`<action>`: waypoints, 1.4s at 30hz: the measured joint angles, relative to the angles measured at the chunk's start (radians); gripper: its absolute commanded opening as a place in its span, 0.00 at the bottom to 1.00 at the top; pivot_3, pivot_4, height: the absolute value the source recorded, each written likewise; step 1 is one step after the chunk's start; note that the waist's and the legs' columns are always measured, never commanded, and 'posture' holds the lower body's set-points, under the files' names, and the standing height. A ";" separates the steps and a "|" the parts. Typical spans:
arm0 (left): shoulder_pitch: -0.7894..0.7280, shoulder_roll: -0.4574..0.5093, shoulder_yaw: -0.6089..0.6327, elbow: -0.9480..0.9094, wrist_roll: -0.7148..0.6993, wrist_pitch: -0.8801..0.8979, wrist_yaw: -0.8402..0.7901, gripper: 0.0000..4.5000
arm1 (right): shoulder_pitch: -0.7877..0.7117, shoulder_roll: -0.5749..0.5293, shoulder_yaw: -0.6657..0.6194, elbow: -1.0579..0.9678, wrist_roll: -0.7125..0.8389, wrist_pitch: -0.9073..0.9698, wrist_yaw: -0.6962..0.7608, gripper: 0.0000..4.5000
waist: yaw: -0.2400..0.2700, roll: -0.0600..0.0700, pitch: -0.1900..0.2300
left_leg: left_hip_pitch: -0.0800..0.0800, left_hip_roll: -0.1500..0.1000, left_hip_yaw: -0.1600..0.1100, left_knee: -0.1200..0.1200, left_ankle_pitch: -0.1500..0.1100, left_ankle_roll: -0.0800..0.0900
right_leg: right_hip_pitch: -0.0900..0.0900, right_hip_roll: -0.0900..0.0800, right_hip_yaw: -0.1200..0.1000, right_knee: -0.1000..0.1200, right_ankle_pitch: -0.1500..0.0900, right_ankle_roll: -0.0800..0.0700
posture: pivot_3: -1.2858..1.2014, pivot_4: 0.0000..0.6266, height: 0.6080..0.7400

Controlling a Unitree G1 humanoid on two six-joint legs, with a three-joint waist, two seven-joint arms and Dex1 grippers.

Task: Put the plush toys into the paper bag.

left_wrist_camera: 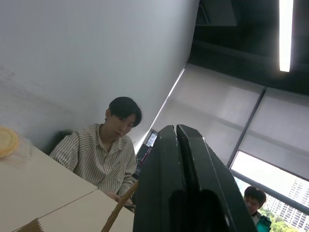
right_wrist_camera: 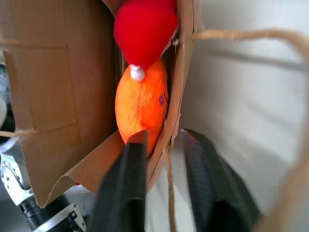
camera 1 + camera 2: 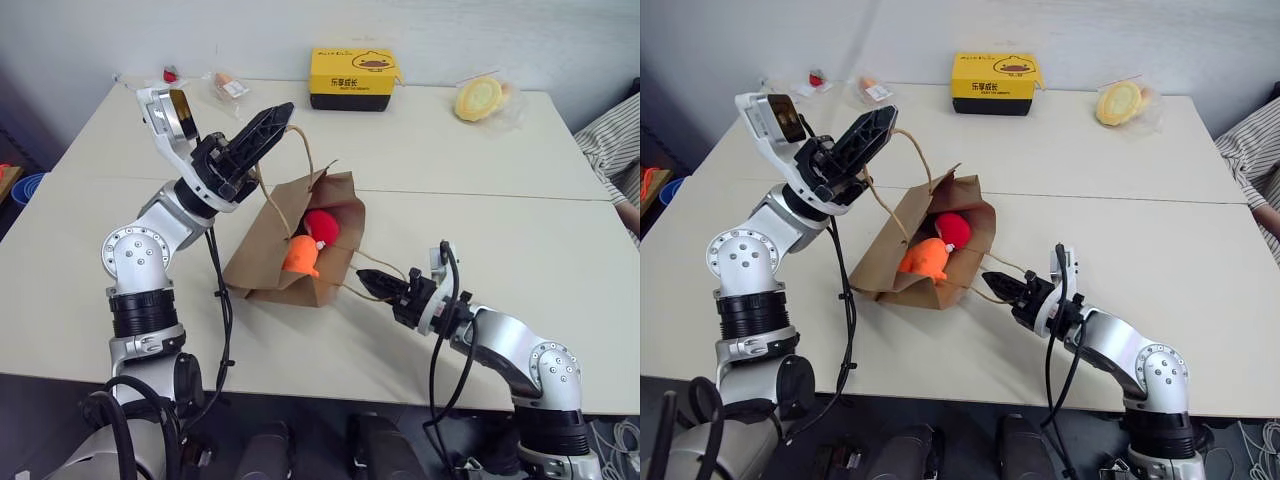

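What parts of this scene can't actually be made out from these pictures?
- Lower part of the orange plush toy: hidden behind the paper bag rim in the eye views.
- Small packets at the table's far left corner: too small to identify.
- Person at the table's right side: cut off by the picture edge in the eye views.
- Whether the right hand pinches the bag's edge or handle cord: unclear in its wrist view.
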 measured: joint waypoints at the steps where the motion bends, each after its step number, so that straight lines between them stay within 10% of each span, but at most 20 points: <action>1: 0.000 0.000 -0.001 0.000 0.000 0.000 -0.002 0.00 | -0.005 -0.023 -0.005 -0.010 -0.001 0.010 0.020 0.01 | 0.000 0.000 0.000 | 0.000 0.000 0.000 0.000 0.000 0.000 | 0.000 0.000 0.000 0.000 0.000 0.000 | 0.52 0.24 1.00; 11: -0.001 0.000 -0.021 0.011 0.023 -0.029 -0.015 0.00 | -0.291 -0.347 -0.181 0.056 -0.001 0.130 0.327 0.01 | 0.000 0.000 0.000 | 0.000 0.000 0.001 0.000 0.000 0.001 | 0.000 0.000 0.000 -0.001 0.000 0.000 | 0.52 0.24 1.00; 24: 0.053 0.015 -0.243 -0.022 0.360 -0.292 -0.095 0.00 | -0.486 -0.253 -0.029 0.145 -0.139 0.074 0.310 0.01 | 0.002 0.000 0.000 | -0.006 0.000 0.000 0.001 0.000 0.001 | -0.004 -0.001 -0.001 -0.002 0.000 0.001 | 0.52 0.24 1.00; 38: 0.093 0.057 -0.225 -0.090 0.364 -0.258 -0.100 0.86 | -0.387 -0.515 -0.113 0.148 -0.098 0.206 0.568 0.95 | 0.006 0.001 0.001 | -0.014 0.000 -0.007 0.008 -0.001 0.002 | -0.006 -0.002 -0.008 -0.002 0.000 0.001 | 0.52 0.24 1.00; 42: 0.104 0.060 -0.215 -0.093 0.363 -0.249 -0.100 1.00 | -0.350 -0.600 -0.155 0.147 -0.132 0.252 0.681 1.00 | 0.007 0.001 0.001 | -0.014 0.000 -0.007 0.008 -0.001 0.002 | -0.005 -0.002 -0.008 -0.002 0.000 0.001 | 0.52 0.24 1.00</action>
